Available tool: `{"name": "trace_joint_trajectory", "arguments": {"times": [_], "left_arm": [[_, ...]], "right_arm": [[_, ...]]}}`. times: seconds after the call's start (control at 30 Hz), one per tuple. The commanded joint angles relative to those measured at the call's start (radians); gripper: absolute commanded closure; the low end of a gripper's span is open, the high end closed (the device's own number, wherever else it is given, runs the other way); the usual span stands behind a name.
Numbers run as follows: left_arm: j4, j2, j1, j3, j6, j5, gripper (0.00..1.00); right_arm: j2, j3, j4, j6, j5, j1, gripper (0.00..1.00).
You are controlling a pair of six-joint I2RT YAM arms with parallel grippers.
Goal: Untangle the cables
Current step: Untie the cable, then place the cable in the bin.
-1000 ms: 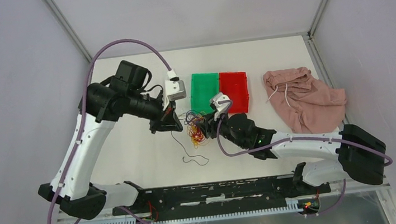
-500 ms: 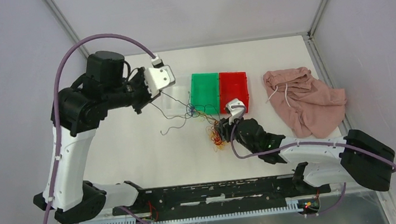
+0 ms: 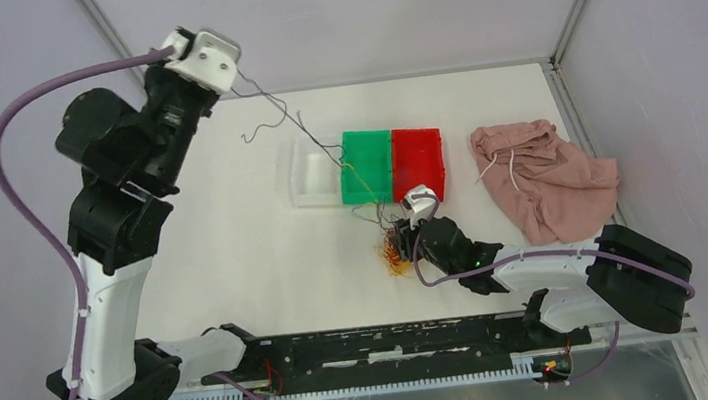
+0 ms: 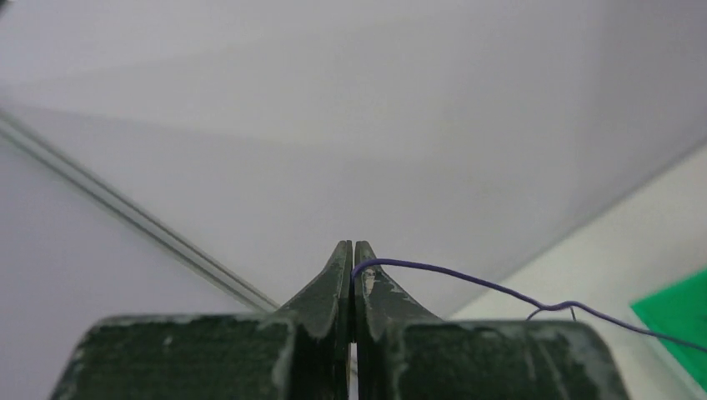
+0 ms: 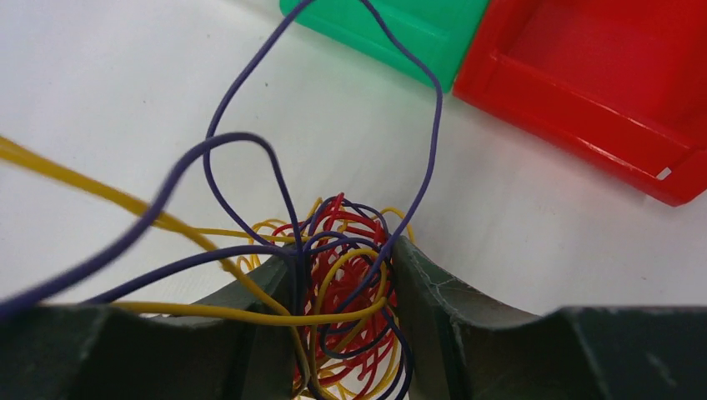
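The white worktop (image 3: 237,264) carries everything. Over the last second the left arm has swung up and back toward the far left corner. That uncovers a clear plastic tray (image 3: 312,177) beside the green plastic bin (image 3: 366,163) and red plastic bin (image 3: 418,162). The crumpled pink cloth (image 3: 549,183) at the right has not moved.

The right gripper (image 5: 342,258) has drawn a little nearer the arm bases. Its jaws are partly spread and hold the clump of thin yellow, red and purple cables (image 5: 342,292) a little above the worktop, just in front of the bins.

The left gripper (image 4: 351,250), jaws pressed together, pinches one thin purple cable (image 4: 467,279). That strand now runs high in the air, down over the tray and green bin, into the clump. It is lengthening out of the tangle but probably not yet free.
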Motion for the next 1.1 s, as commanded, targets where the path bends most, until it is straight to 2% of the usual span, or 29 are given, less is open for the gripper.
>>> {"name": "trace_joint_trajectory", "arguments": {"times": [0.0,0.07,0.2,0.3,0.33,0.47,0.63,0.77,0.83,0.93,1.07], "left_arm": [[0.463,-0.045,0.003,0.015,0.007,-0.141,0.97],[0.539,-0.044,0.004,0.026,0.002,-0.142,0.97],[0.562,-0.035,0.003,0.057,-0.001,-0.085,0.97],[0.663,-0.013,0.003,0.088,0.023,-0.097,0.97],[0.650,-0.004,0.003,0.110,0.017,-0.082,0.97],[0.371,0.003,0.003,0.152,-0.064,0.073,0.97],[0.254,-0.057,0.003,0.024,-0.115,0.222,0.97],[0.184,-0.063,0.003,-0.011,-0.136,0.259,0.97],[0.180,-0.074,0.003,-0.064,-0.139,0.269,0.97],[0.187,-0.090,0.002,-0.157,-0.134,0.273,0.97],[0.241,-0.100,0.003,-0.290,-0.125,0.257,0.97]], "right_arm": [[0.022,-0.020,-0.005,0.028,0.007,-0.006,0.51],[0.028,-0.025,0.001,0.034,-0.001,-0.006,0.50],[0.034,-0.031,0.006,0.043,-0.006,-0.006,0.50],[0.037,-0.036,0.005,0.052,-0.017,-0.005,0.49],[0.035,-0.037,0.006,0.054,-0.024,-0.005,0.47],[0.003,-0.014,-0.007,0.036,-0.088,-0.004,0.43],[-0.058,0.065,-0.038,-0.009,-0.253,-0.001,0.42],[-0.081,0.124,-0.048,-0.026,-0.465,0.002,0.43],[-0.078,0.160,-0.073,-0.026,-0.524,0.005,0.42],[-0.073,0.186,-0.114,-0.024,-0.547,0.005,0.33],[-0.100,0.170,-0.122,-0.009,-0.494,0.004,0.22]]}}
